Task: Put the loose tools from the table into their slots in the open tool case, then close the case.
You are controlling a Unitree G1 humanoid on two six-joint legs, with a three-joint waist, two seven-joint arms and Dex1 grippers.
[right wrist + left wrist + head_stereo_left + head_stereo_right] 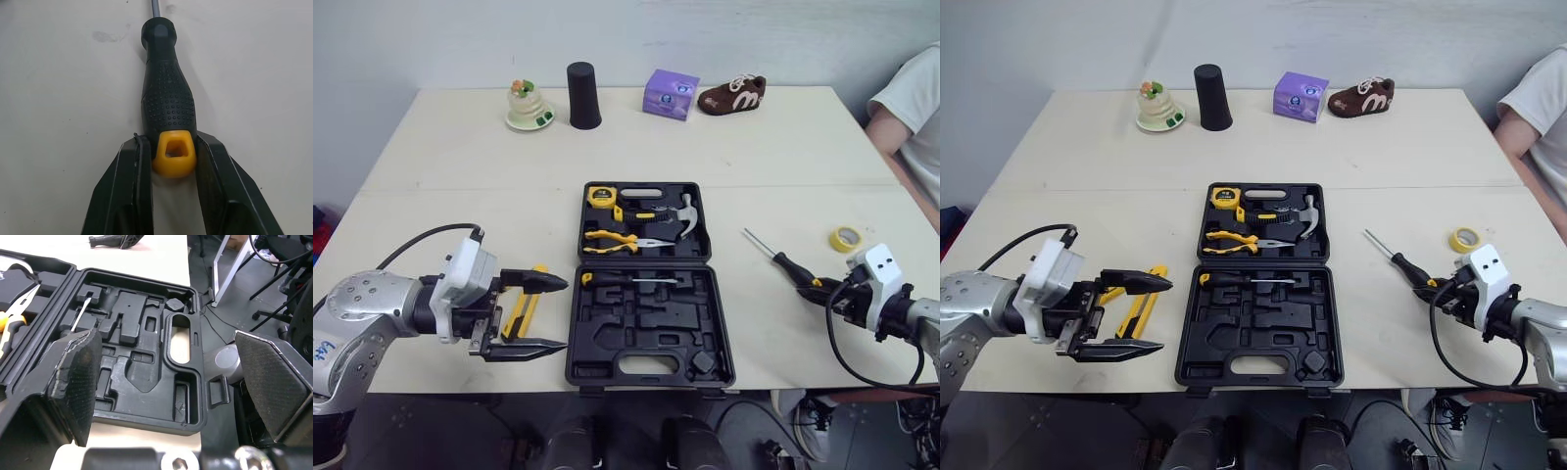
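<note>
The black tool case (576, 338) lies open at the table's front middle. Its far half holds a tape measure (600, 195), pliers (617, 241) and a hammer (683, 215). One screwdriver (628, 279) sits in the near half, among unfilled slots (129, 328). A yellow-and-black knife (523, 311) lies on the table left of the case, and my left gripper (554, 314) stands open above it, fingertips toward the case. On the right lies a black screwdriver (781, 261) with a yellow end (172, 155). My right gripper (172, 142) is shut on that end.
A yellow tape roll (845, 238) lies just beyond my right gripper. A person (913, 108) sits at the table's right edge. Along the far edge stand a small cake figure (528, 105), a black cup (583, 95), a purple box (670, 94) and a brown shoe (732, 95).
</note>
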